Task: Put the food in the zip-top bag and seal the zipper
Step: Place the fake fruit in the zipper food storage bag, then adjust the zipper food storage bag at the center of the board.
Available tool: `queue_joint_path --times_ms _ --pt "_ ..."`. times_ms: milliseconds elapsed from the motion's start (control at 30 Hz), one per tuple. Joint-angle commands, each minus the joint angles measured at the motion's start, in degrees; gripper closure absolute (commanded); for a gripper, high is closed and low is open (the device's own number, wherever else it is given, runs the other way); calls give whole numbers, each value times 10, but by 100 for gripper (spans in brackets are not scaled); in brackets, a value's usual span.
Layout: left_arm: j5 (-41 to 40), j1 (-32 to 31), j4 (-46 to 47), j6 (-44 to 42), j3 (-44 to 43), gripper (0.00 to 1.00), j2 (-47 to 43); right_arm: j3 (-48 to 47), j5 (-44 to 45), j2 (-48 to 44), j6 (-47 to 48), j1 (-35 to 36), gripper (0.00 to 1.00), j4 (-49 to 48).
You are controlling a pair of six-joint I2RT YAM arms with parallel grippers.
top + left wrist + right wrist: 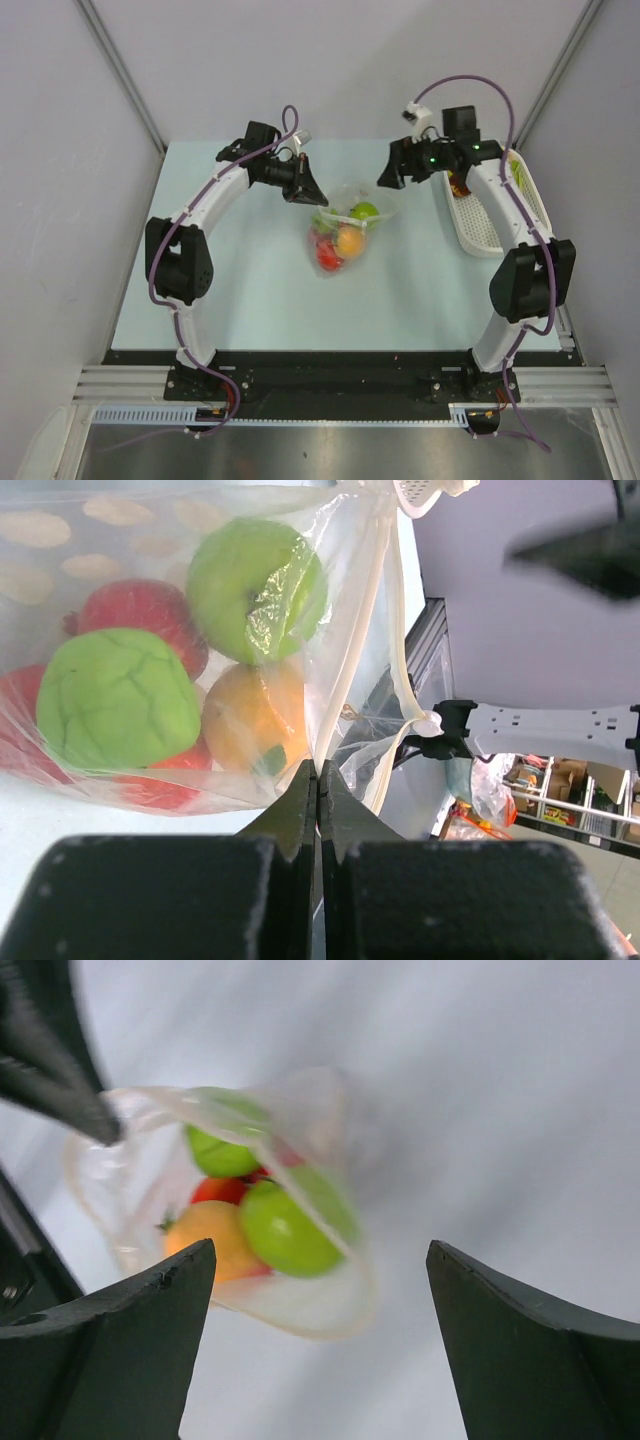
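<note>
The clear dotted zip-top bag hangs over mid-table with its mouth open upward. The food is inside it: two green fruits, an orange one and some red ones. My left gripper is shut on the bag's rim at the left of the mouth. The left wrist view shows its tips pinching the film beside the whitish zipper, with green, orange and red fruits behind. My right gripper is open and empty, above the mouth's right side. Its wrist view looks down on the bag.
A white perforated basket stands along the right table edge under the right arm, with small coloured items at its far end. Grey walls close in the back and both sides.
</note>
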State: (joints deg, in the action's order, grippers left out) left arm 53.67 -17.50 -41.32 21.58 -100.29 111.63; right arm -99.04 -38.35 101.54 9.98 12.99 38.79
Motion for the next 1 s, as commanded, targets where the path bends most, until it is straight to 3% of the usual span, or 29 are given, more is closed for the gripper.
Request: queue_joint_path --times_ms 0,100,333,433,467,533,567,633,800,967 --pt "4 -1 1 -21 -10 100 -34 13 45 -27 -22 -47 11 28" --pt "6 -1 -2 -22 -13 100 -33 39 36 -20 -21 -50 12 66" --pt "1 -1 -9 -29 -14 100 -34 95 36 6 -32 -34 17 54" --pt "-7 -1 -19 -38 -10 100 -41 84 7 30 -39 -36 46 54" --pt "-11 -1 -24 -46 -10 100 -41 76 -10 32 -44 -37 70 54" --pt "-28 -2 -45 -65 -12 100 -46 55 -96 28 -63 -39 96 52" --pt "-30 -3 -53 -72 -14 100 -48 46 -123 20 -74 -36 100 47" --pt "-30 -8 -80 -90 -24 100 -58 18 -179 -17 -113 -19 100 9" --pt "-21 -22 -104 -108 -30 100 -105 -44 -204 -58 -154 60 100 -15" --pt "-5 -24 -119 -84 -2 100 -122 -69 -135 -24 -47 70 100 97"
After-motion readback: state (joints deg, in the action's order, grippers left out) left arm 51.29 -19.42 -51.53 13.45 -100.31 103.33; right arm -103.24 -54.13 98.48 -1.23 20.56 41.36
